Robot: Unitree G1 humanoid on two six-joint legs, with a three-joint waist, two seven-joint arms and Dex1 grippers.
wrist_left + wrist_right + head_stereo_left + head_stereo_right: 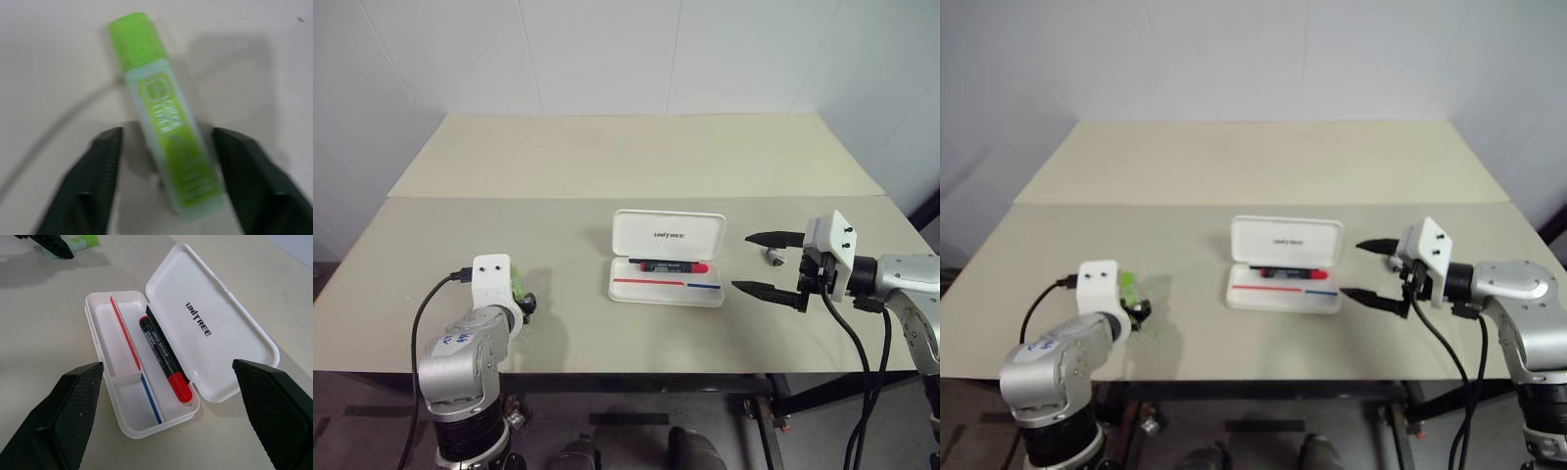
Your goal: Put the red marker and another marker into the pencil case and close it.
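1. Pencil case (pixel 667 257): lies open at the table (pixel 607 176) centre, lid raised behind the tray.
2. Red marker (pixel 164 359): lies inside the pencil case, in the tray's long compartment next to the hinge.
3. Green highlighter (pixel 166 120): lies flat on the table, well left of the pencil case.
4. Left gripper (pixel 166 147): left of the pencil case; fingers straddle the green highlighter, part-open, gaps visible on both sides.
5. Right gripper (pixel 766 262): just right of the pencil case, jaws wide apart, holding nothing

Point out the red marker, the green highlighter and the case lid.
red marker (pixel 161 356), right wrist view, on its black barrel.
green highlighter (pixel 168 125), left wrist view, on its labelled body.
case lid (pixel 215 323), right wrist view, on the inner face by the lettering.
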